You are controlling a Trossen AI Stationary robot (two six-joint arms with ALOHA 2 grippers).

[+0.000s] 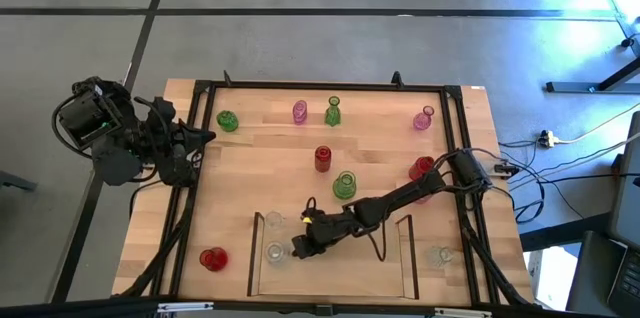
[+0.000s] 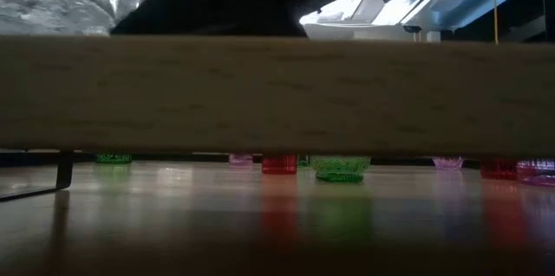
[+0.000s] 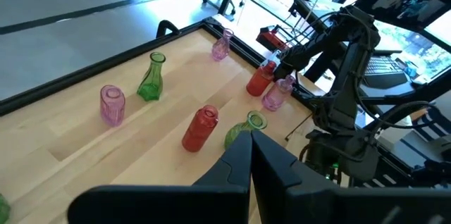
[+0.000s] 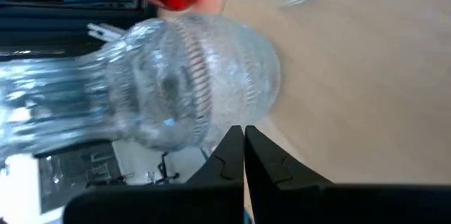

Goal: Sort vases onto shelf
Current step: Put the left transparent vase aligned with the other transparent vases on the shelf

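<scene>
The shelf (image 1: pixel 410 258) lies at the table's near middle, a low dark-edged frame with a wood floor. Two clear vases stand at its left end, one (image 1: pixel 273 221) farther back and one (image 1: pixel 275 251) nearer. My right gripper (image 1: pixel 300 246) reaches into the shelf beside the nearer clear vase (image 4: pixel 190 76), fingers shut (image 4: pixel 243 136). Green (image 1: pixel 228 120), pink (image 1: pixel 300 111), green (image 1: pixel 333 111), pink (image 1: pixel 425 118), red (image 1: pixel 322 158), green (image 1: pixel 345 185) and red (image 1: pixel 422 168) vases stand upright farther back. My left gripper (image 3: pixel 250 143) waits shut at the left edge (image 1: pixel 185 148). My right gripper comes slanting down from the table's right. Its shut fingertips (image 4: pixel 236 139) stand at the rounded body (image 4: pixel 211 111) of the nearer clear vase, which stands on the shelf floor. Whether they touch it, I cannot tell.
A red vase (image 1: pixel 212 258) stands left of the shelf and a clear vase (image 1: pixel 440 255) right of it, both near the front edge. A black frame (image 1: pixel 200 88) rims the tabletop. In the low view a wooden board (image 2: pixel 277 94) blocks all but the vases' bases.
</scene>
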